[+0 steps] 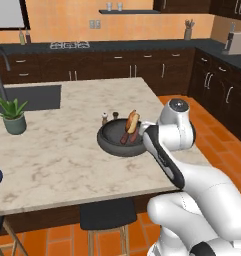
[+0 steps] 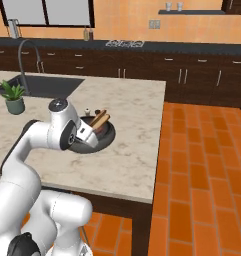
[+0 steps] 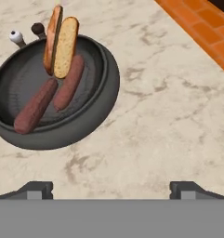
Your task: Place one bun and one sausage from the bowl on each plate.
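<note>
The end effector stands fully open and empty, with the wide dark grey bowl ahead to its left holding two tan buns leaning on two reddish-brown sausages, so a grasp may catch two pieces together.

Home kitchen — dark cabinets, sink, stove, marble island
</note>
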Robot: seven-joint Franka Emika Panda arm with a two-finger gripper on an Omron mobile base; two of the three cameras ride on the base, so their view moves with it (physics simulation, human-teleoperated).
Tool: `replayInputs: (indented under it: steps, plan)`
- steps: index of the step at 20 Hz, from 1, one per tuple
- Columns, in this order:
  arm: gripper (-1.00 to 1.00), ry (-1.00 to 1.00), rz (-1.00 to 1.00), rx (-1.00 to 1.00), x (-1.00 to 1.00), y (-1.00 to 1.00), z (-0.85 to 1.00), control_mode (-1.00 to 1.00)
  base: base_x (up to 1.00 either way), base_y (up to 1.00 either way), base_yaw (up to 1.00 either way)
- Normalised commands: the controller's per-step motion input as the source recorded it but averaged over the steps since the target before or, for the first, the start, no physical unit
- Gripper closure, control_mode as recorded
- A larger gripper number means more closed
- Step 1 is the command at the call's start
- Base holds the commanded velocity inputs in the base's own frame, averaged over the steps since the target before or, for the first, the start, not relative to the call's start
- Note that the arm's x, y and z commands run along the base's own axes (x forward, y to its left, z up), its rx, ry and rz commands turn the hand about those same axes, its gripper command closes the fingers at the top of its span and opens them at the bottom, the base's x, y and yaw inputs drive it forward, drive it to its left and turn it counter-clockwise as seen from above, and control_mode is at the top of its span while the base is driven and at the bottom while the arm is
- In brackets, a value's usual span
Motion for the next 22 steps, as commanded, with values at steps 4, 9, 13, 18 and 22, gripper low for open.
replayInputs:
  steps: [4, 9, 13, 18, 22]
  plan:
    - [-1.00, -0.07, 0.07, 0.02, 0.21, -0.03, 0.75, -1.00, 0.01, -0.05, 0.00]
    - [-1.00, -0.05, 0.11, 0.06, 0.61, 0.05, 1.00, -1.00, 0.00, 0.00, 0.00]
    - [-1.00, 0.29, 0.02, 0.00, 1.00, 0.00, 0.73, -1.00, 0.00, 0.00, 0.00]
    - [-1.00, 0.02, 0.10, 0.04, 0.69, 0.00, -0.61, -1.00, 0.00, 0.00, 0.00]
    - [-1.00, 0.04, 0.05, 0.04, 0.67, 0.04, -0.59, -1.00, 0.00, 0.00, 0.00]
